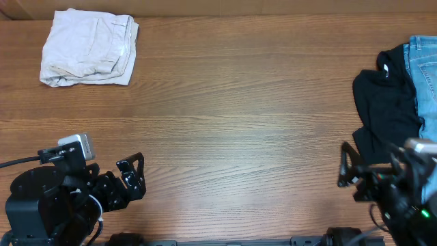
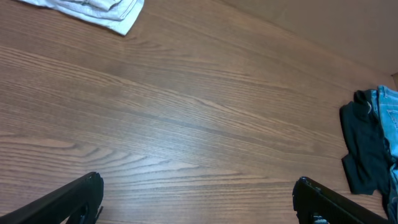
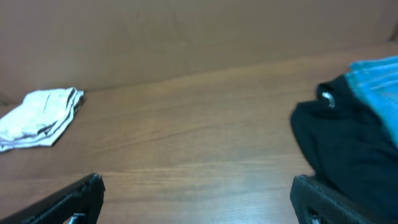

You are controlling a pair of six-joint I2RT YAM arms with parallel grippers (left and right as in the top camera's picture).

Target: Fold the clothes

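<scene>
The cream shorts (image 1: 89,48) lie folded into a compact bundle at the table's far left corner; the left wrist view catches their edge (image 2: 99,11), and the right wrist view shows them far off (image 3: 40,117). My left gripper (image 1: 131,176) is open near the front left, far from the shorts, with bare wood between its fingers (image 2: 198,186). My right gripper (image 1: 347,167) is open at the front right, nothing between its fingers (image 3: 198,186).
A black garment (image 1: 386,109) lies crumpled at the right edge, partly over blue jeans (image 1: 427,75), close to my right gripper. Both show in the right wrist view, black garment (image 3: 348,143) and jeans (image 3: 379,78). The wooden table (image 1: 239,123) spans the middle.
</scene>
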